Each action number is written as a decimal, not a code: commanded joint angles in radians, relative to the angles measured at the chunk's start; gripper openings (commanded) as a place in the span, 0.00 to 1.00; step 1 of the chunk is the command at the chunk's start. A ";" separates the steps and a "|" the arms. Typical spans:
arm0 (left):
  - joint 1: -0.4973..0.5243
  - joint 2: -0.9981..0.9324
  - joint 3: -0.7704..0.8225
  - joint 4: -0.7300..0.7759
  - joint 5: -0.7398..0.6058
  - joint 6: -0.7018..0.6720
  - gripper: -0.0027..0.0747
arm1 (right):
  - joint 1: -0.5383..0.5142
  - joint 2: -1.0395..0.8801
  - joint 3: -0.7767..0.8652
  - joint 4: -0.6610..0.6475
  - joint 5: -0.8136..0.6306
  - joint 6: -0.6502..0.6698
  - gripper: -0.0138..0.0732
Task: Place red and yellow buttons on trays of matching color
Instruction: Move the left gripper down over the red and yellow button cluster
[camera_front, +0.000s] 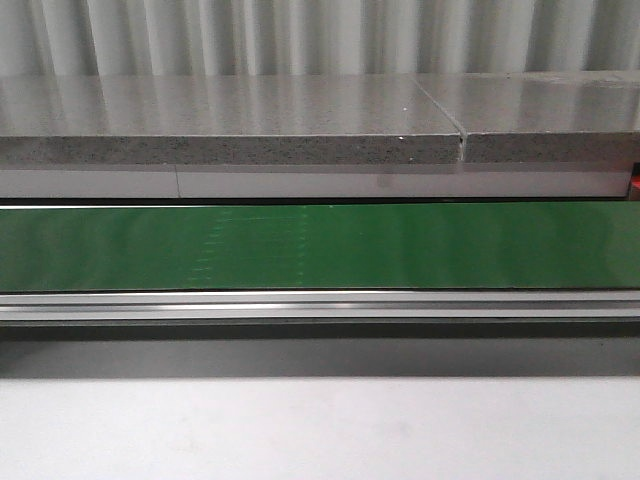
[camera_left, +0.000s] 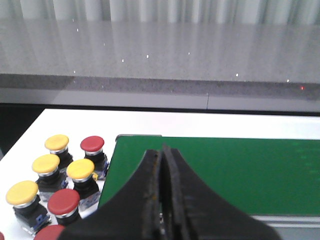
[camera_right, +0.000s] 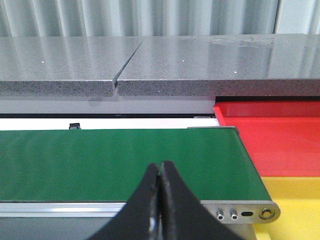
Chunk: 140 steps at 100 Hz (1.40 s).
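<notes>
left gripper (camera_left: 162, 165) closed, empty, over green belt (camera_left: 225, 172) | right gripper (camera_right: 160, 175) closed, empty, over belt | buttons (camera_left: 67, 177) at left gripper's 9 o'clock | red tray (camera_right: 280, 132), yellow tray (camera_right: 295, 205) at right gripper's 3 o'clock

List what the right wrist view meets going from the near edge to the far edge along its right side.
yellow tray → red tray → grey stone ledge → corrugated wall
</notes>
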 joint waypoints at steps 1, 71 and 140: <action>0.001 0.096 -0.098 0.029 -0.003 -0.007 0.01 | -0.001 -0.021 -0.020 -0.006 -0.080 -0.002 0.06; 0.007 0.533 -0.386 0.028 0.198 -0.081 0.65 | -0.001 -0.021 -0.020 -0.006 -0.080 -0.002 0.06; 0.547 0.806 -0.486 -0.017 0.445 -0.145 0.67 | -0.001 -0.021 -0.020 -0.006 -0.080 -0.002 0.06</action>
